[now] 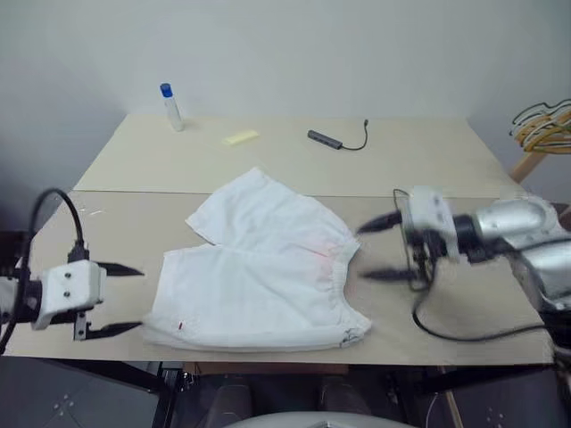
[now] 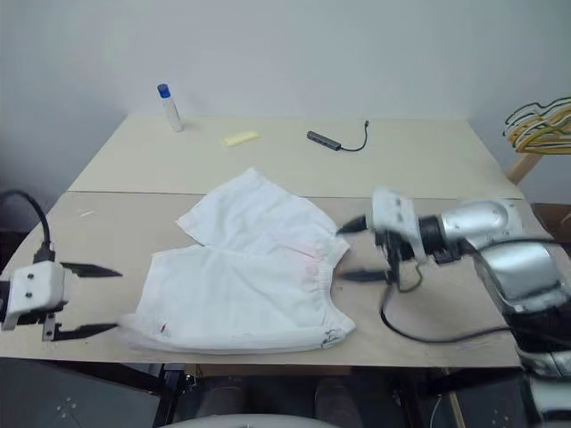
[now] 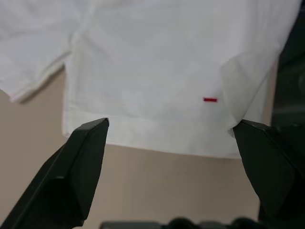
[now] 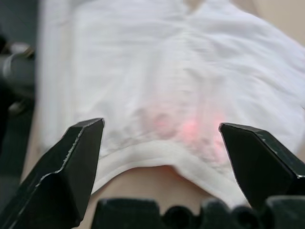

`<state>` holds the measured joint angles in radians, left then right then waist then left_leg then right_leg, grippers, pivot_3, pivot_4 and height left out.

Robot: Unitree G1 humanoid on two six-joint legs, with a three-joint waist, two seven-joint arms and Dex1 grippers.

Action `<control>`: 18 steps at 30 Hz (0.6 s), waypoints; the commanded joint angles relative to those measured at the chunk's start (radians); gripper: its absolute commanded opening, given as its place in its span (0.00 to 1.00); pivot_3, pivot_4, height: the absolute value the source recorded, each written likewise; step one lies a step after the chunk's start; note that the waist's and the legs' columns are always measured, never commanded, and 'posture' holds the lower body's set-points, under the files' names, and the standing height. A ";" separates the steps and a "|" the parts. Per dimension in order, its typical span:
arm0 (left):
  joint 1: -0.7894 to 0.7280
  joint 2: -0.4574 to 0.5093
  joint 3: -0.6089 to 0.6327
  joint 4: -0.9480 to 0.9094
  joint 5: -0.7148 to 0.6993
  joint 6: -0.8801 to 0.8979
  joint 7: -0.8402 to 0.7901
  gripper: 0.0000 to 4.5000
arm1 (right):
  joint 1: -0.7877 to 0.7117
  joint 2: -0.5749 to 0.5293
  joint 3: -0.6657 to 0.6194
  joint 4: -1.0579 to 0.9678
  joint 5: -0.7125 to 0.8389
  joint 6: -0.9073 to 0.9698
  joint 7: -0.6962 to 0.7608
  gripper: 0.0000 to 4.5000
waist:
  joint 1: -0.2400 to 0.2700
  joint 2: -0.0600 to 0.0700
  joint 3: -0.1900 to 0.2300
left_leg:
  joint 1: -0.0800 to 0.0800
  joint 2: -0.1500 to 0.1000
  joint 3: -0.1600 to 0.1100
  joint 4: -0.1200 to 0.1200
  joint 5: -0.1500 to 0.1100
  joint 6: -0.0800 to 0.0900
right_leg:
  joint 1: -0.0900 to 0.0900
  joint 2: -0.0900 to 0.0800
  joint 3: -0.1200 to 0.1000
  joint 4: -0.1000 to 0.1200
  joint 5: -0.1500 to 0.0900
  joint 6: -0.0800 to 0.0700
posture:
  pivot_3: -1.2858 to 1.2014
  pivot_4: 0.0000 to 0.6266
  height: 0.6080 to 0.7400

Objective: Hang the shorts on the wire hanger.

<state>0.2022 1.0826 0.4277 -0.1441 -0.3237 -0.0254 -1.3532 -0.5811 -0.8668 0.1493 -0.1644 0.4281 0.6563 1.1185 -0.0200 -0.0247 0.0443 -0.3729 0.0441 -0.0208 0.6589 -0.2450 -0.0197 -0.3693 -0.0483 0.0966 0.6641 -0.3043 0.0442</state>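
Shorts (image 1: 268, 276) flat on table (image 1: 428, 169), both grippers' jaws wide apart

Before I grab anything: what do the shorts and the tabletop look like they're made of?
The shorts look like thin woven white cloth, matte: they lie limp with soft creases, the waistband is gathered, and a pinkish patch shows faintly through. The table looks like pale wood or laminate board, smooth and matte, with a seam running across it; which of the two, the look leaves open.

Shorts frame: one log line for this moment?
shorts: flat on table, unheld | left gripper: open at hem | right gripper: open at waistband | wire hanger: not on shorts
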 commanded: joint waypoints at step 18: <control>-0.039 -0.064 0.045 -0.115 -0.144 0.122 0.033 1.00 | -0.246 0.299 0.144 0.628 -0.248 0.148 -0.184 0.73 | -0.006 0.001 0.000 | -0.015 0.004 -0.001 0.001 0.000 -0.001 | -0.018 0.006 0.001 0.007 0.002 -0.003 | 0.54 0.00 1.00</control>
<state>0.1656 1.0197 0.4685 -0.2291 -0.4718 0.1085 -1.3358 -0.7844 -0.5637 0.3030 0.4579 0.1927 0.8344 0.9127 -0.0259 -0.0237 0.0447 -0.3884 0.0479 -0.0213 0.6604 -0.2454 -0.0208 -0.3873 -0.0427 0.0973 0.6712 -0.3021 0.0409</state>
